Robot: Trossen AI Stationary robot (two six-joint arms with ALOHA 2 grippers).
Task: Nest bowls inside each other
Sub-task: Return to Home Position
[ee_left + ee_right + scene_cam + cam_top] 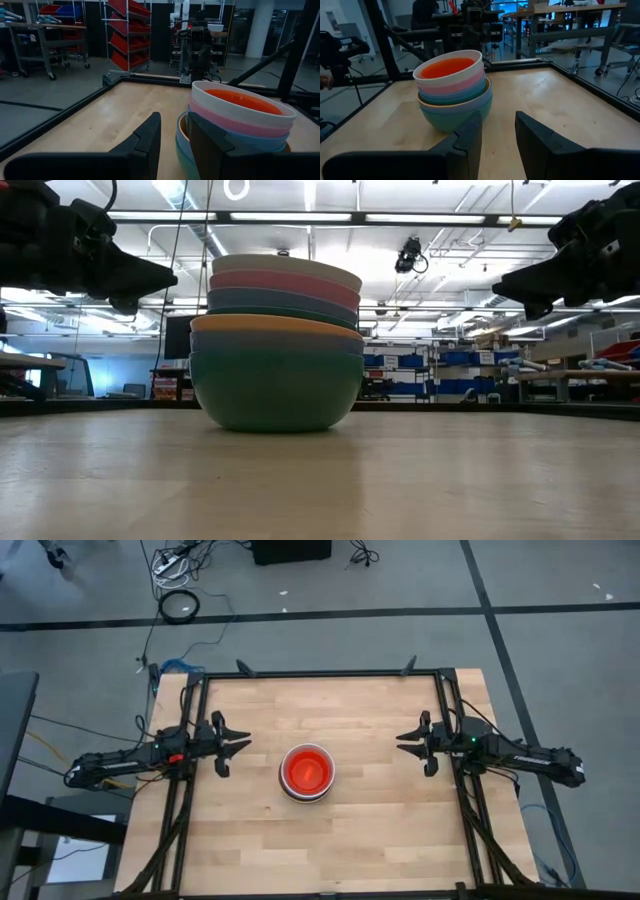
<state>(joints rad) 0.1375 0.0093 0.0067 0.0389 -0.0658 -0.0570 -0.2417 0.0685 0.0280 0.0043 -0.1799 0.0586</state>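
Bowls (306, 772): nested stack, centre of table (360, 840) | left tool (238, 743), right tool (404, 743): both released, flanking, well apart | Risk: your stack rides high; a clipped rim could topple it.

Smooth plastic bowls (306, 772), matt wooden table (330, 840)

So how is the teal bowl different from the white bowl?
The teal bowl is wider and sits on the table; the white bowl is narrower and rides high above it. The teal bowl shows most of its side; the white bowl shows only a rim band. Both are round, plain and upright.
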